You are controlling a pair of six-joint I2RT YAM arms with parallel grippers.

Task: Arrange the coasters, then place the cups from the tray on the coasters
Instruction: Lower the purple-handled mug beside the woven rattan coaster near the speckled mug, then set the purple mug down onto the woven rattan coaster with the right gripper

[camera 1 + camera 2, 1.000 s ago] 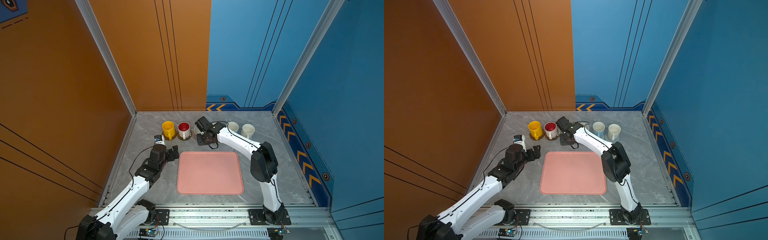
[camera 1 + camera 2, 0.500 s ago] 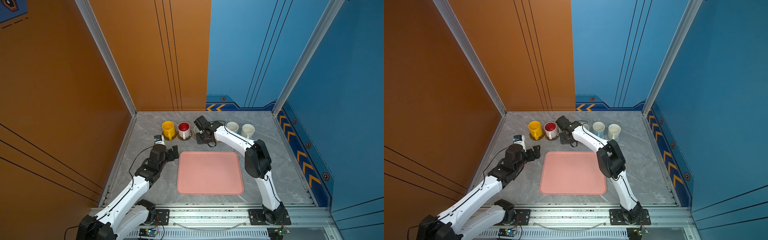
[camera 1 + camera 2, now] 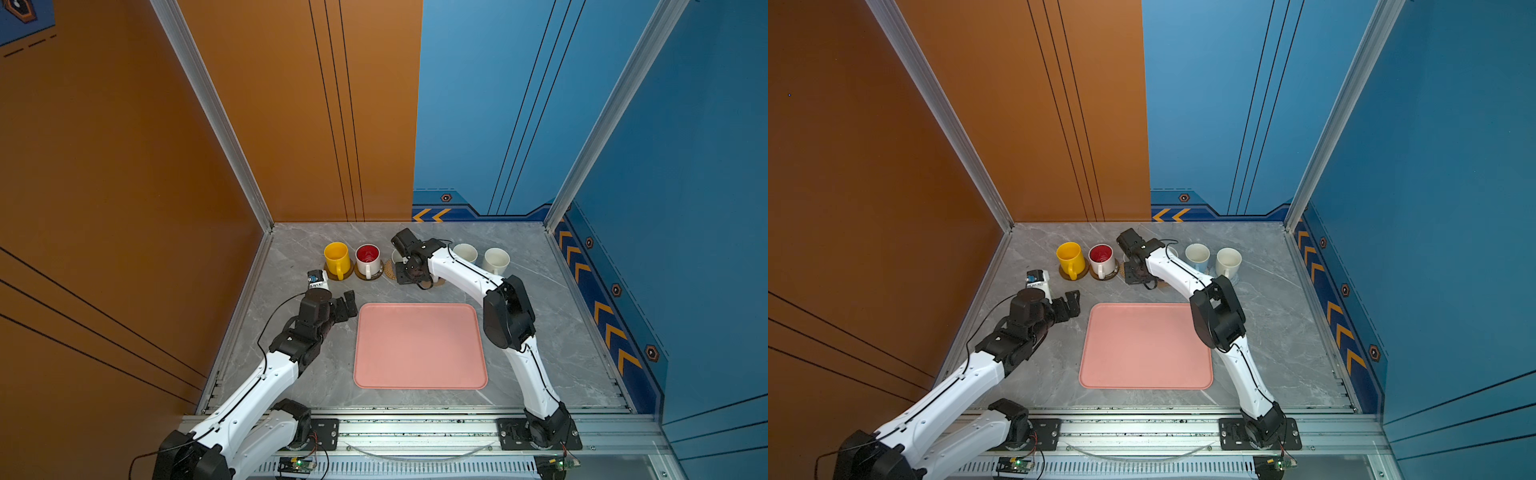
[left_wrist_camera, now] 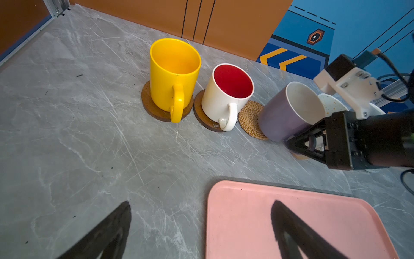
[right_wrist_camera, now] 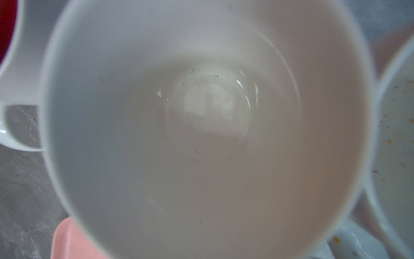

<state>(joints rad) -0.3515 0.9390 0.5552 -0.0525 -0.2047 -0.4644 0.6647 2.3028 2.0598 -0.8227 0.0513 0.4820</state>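
**Right pincer holds the lavender mug tilted beyond the tray's far edge**

The right pincer (image 4: pixel 308 143) is clamped on the lavender mug (image 4: pixel 284 112), with its black fingers (image 4: pixel 298 140) closed at the handle side. The handle itself is mostly hidden between them. The mug leans rather than standing upright, its mouth tipped away from the white mug with the red inside (image 4: pixel 226 98). Its base is low over the tan woven coaster (image 4: pixel 249 118), which lies on the worktop (image 3: pixel 540 332) just beyond the far edge of the tray (image 3: pixel 419 345). Whether base and coaster touch cannot be told. The right wrist view looks straight into the mug's pale inside.

The left pincer (image 3: pixel 345 309) has its jaws spread wide and grips nothing. It sits just off the tray's far-left corner. In the left wrist view, one finger reaches over the tray and the other over bare worktop.

Beyond the tray's far-left corner, the yellow mug (image 3: pixel 336 254) stands upright on a dark brown disc (image 4: pixel 147 105). The red-lined white mug stands on a second dark brown disc (image 4: pixel 199 112). Past the lavender mug, the speckled mug (image 4: pixel 330 105) shows only in part. Beyond the tray's far-right corner, the light blue mug (image 3: pixel 1197 255) and the plain white mug (image 3: pixel 1228 261) stand side by side. Every mug in view is off the tray
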